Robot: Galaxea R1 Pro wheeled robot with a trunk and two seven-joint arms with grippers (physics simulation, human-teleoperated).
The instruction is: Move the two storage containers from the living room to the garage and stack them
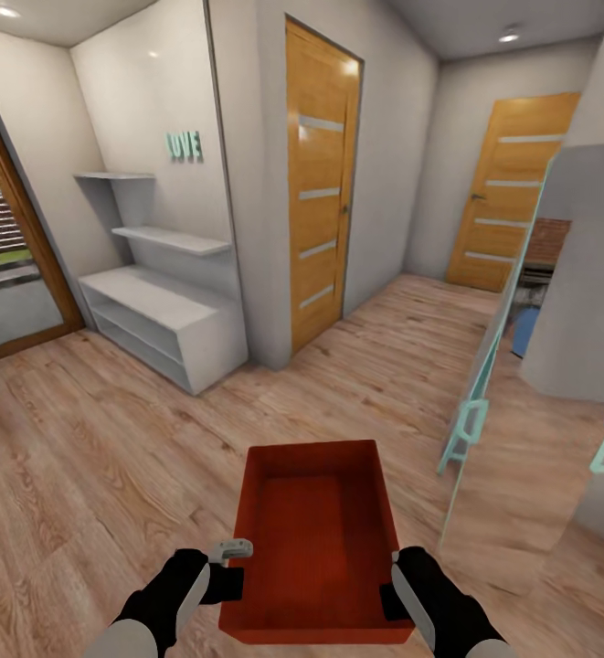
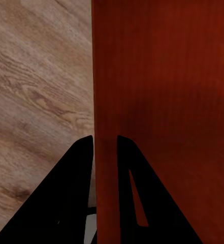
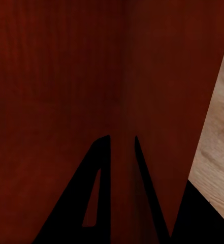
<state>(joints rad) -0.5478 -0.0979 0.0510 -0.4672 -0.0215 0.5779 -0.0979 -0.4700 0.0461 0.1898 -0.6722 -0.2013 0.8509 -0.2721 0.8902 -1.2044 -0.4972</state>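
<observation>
Between the two grippers, low and centred before the robot: one red-orange storage container [image 1: 315, 539], open-topped and empty, held clear of the wood-plank floor [image 1: 91, 439]. Long axis is directed away from the robot, along the likely line of travel. Left gripper [image 2: 105, 145] is pinched on the left long wall, one finger inside and one outside; right gripper [image 3: 123, 142] likewise on the right wall. Both arms are judged equally near. Two wooden doors [image 1: 323, 183] lie ahead.

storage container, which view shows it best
The head view: the whole open storage container shows, held between left gripper and right gripper. Both wrist views give just a close red wall pinched by the fingers.
</observation>
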